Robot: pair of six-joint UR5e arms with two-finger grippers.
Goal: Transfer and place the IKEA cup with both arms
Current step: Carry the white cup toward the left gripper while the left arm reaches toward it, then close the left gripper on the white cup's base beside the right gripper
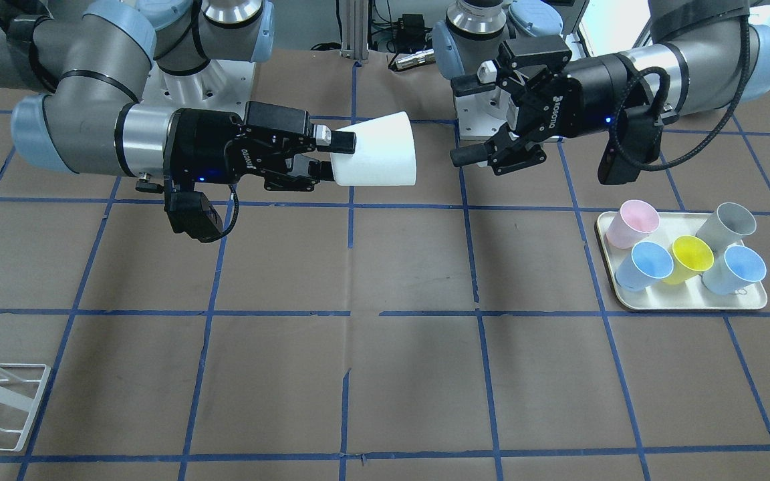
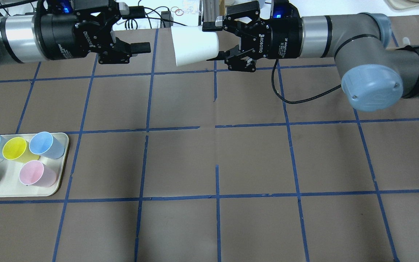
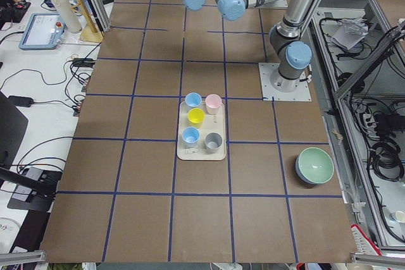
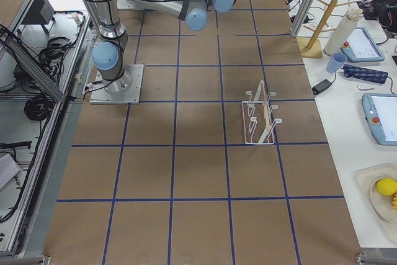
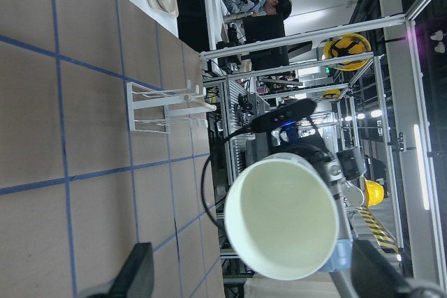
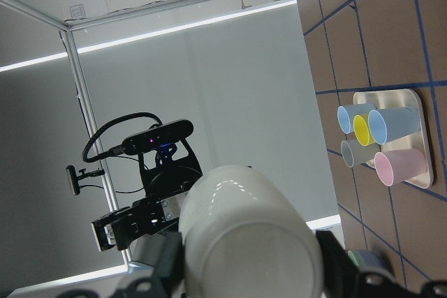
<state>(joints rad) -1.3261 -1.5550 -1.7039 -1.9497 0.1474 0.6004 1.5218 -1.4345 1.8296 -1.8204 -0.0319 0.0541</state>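
One pinch: my right gripper clamps the off-white tapered plastic cup by its base; my open left gripper should move in toward the cup's rim.

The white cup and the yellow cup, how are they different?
The white cup is off-white; the yellow cup is bright yellow. The white cup lies sideways in the air, pinched by the right gripper; the yellow cup stands upright on the tray among other cups. Both are tapered cups without handles, about the same size.
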